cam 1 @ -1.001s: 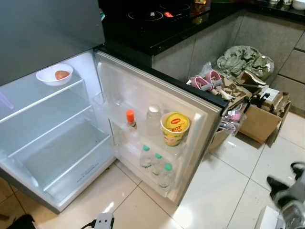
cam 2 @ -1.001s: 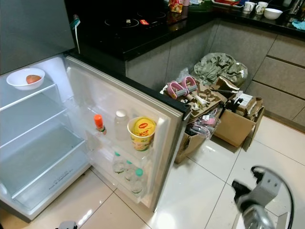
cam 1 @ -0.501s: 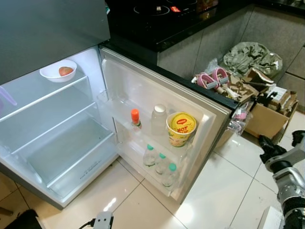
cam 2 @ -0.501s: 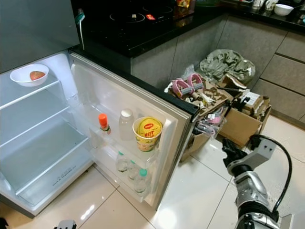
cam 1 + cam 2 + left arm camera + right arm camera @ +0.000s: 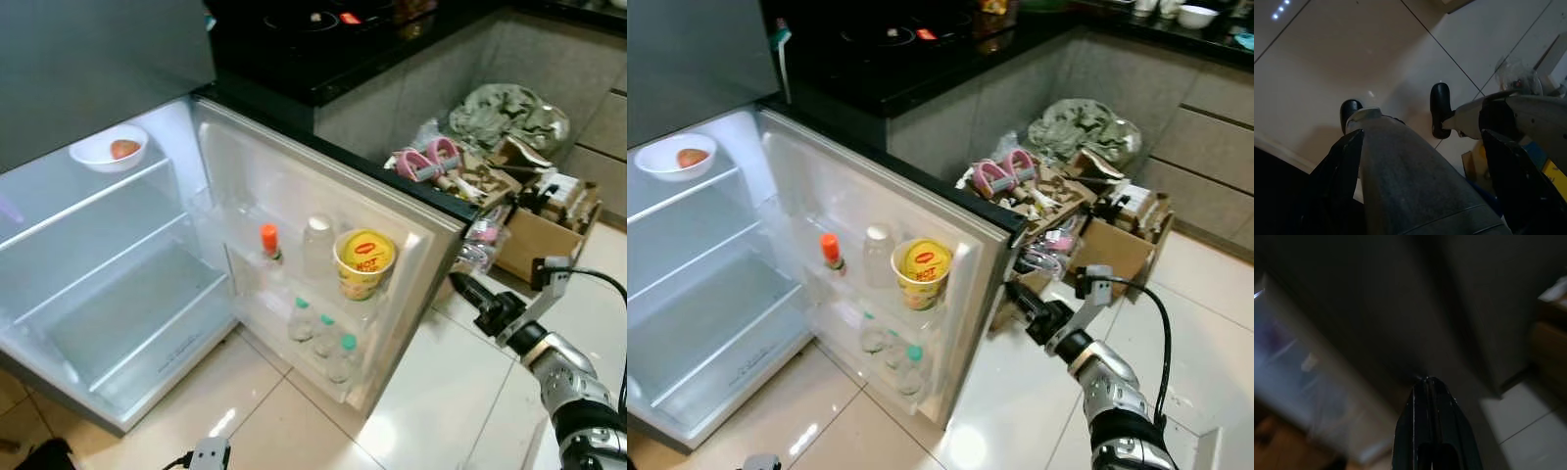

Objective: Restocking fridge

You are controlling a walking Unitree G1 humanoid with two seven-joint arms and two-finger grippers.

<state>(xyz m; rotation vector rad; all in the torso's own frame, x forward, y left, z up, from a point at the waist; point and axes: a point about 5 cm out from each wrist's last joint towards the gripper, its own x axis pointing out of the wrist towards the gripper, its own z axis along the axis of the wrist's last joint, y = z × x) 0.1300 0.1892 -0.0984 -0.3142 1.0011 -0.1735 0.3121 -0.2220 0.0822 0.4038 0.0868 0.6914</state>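
Right gripper (image 5: 1019, 294), jaws clenched and empty, reaches beside the open fridge door (image 5: 294, 186) edge. Door racks hold three small bottles (image 5: 321, 338), one noodle cup (image 5: 363, 262), one white bottle (image 5: 316, 245), one orange-capped bottle (image 5: 269, 245). One bowl (image 5: 108, 150) sits on the top shelf.

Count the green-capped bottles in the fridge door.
3, side by side in the door's bottom rack: one nearest the hinge, one in the middle, one nearest the door's edge. Others may be hidden.

"HOT" on yellow noodle cup (image 5: 363, 262).
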